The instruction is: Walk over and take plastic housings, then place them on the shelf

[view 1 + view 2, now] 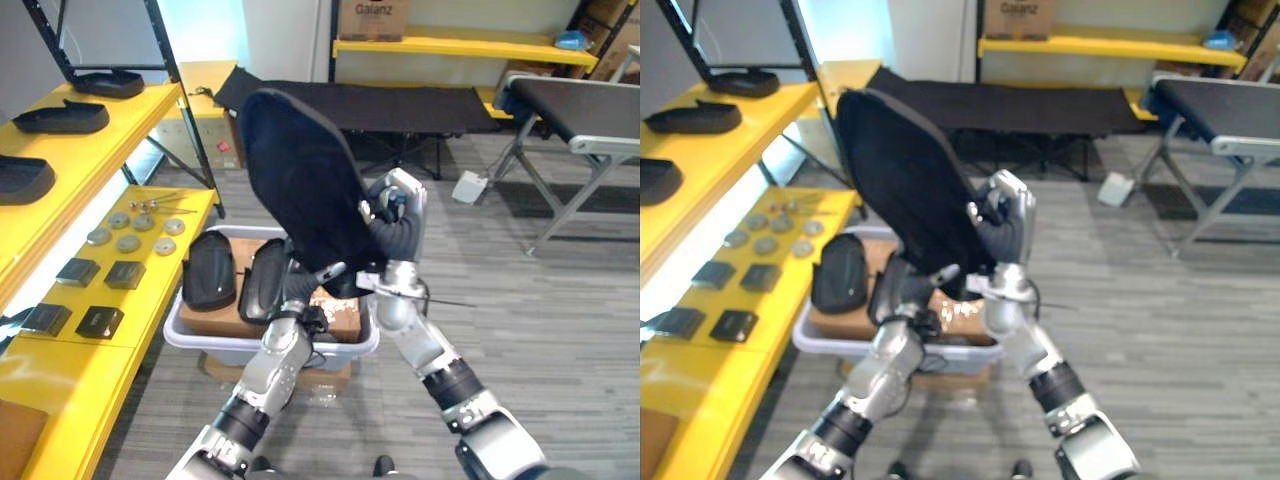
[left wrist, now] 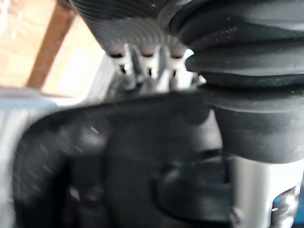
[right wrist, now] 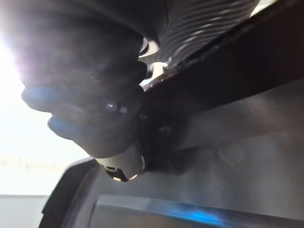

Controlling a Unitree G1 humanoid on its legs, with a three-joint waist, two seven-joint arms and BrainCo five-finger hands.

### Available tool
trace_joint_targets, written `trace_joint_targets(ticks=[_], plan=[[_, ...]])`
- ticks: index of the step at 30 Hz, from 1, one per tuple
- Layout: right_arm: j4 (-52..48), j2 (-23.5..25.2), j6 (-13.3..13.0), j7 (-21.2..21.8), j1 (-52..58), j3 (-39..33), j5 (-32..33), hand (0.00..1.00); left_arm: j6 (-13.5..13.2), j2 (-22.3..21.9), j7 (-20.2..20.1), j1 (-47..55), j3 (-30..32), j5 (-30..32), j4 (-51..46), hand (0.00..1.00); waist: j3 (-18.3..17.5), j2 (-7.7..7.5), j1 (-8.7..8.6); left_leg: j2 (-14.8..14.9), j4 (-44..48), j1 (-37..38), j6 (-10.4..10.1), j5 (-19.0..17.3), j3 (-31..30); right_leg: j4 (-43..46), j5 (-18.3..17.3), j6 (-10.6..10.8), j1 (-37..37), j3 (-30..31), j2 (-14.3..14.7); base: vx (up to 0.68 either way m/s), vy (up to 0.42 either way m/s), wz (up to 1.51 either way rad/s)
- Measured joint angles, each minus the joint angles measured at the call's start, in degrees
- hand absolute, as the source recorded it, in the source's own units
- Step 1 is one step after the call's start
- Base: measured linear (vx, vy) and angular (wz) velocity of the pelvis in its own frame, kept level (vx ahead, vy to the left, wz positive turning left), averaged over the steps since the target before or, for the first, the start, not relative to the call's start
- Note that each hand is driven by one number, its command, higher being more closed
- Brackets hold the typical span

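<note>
One black plastic housing [image 1: 300,180] stands tilted in the air, held by the robot's right hand at its right side, with the left hand [image 2: 147,52] at its lower edge. The right hand is mostly curled, but the housing hides how the left hand is set, so it cannot be told whether that one is spread or curled. Just below, a grey bin [image 1: 200,345] holds two more housings [image 1: 210,270] standing side by side on a cardboard box [image 1: 215,320]. To the left, a yellow shelf unit [image 1: 110,130] carries three housings [image 1: 62,117] in a row on its upper level. Six round metal discs [image 1: 127,243] and four dark square blocks [image 1: 99,322] lie on the level below.
</note>
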Motion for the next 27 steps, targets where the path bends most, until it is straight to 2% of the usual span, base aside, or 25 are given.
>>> trace_joint_targets(ticks=[3,4,9,15,21,27], plan=[[0.00,0.21,0.00,0.15,0.02,0.01,0.00,1.00,-2.22,-1.19,-2.28,-0.10,0.76,-5.10,-0.01,0.00,-0.01,-0.01,0.00,-0.05,-0.02,-0.02,0.00,0.00,-0.03,0.00,0.00,0.00,-0.01,-0.05,-0.07,0.00,0.000,0.00],[0.00,0.22,0.00,0.15,0.03,0.01,0.00,1.00,-2.70,-1.38,-3.32,-0.15,0.75,-7.46,-0.15,1.00,-0.01,-0.01,0.00,-0.07,-0.03,-0.02,0.00,0.00,-0.02,0.00,0.00,0.00,-0.01,-0.06,-0.09,0.00,0.000,0.00],[-0.01,0.23,0.00,0.19,1.10,-0.05,0.01,1.00,-2.85,-1.34,-7.26,-0.29,0.78,-13.10,-0.36,1.00,-0.05,-0.08,0.00,-0.07,-0.05,-0.04,0.00,0.00,0.03,0.00,0.00,0.00,-0.05,-0.07,-0.12,0.00,0.000,0.00],[-0.60,0.17,-0.07,0.20,1.85,-0.28,0.54,1.00,-3.01,-1.25,-10.10,-0.29,0.80,-15.21,-0.36,1.00,-0.53,-0.86,-0.05,-0.02,-0.04,-0.04,0.00,0.00,0.62,0.00,0.00,0.00,-0.28,0.13,-0.15,0.00,0.000,-0.02],[-2.67,0.82,-0.71,0.33,3.60,0.49,0.59,1.00,-3.47,-1.12,-10.23,-0.29,1.23,-14.59,-0.35,1.00,-1.28,-2.05,-0.12,0.00,-0.04,-0.04,0.00,0.00,0.91,0.00,0.00,0.01,-0.40,0.23,-0.43,0.00,0.000,-0.01],[-3.63,0.87,-1.81,0.35,4.43,1.04,1.16,1.00,-4.97,-1.07,-10.22,-0.28,1.24,-13.29,-0.35,1.00,-1.34,-2.14,-0.24,0.02,-0.04,-0.02,0.00,0.00,0.99,0.00,0.01,0.02,-0.40,0.22,-0.69,0.00,0.000,0.00]])
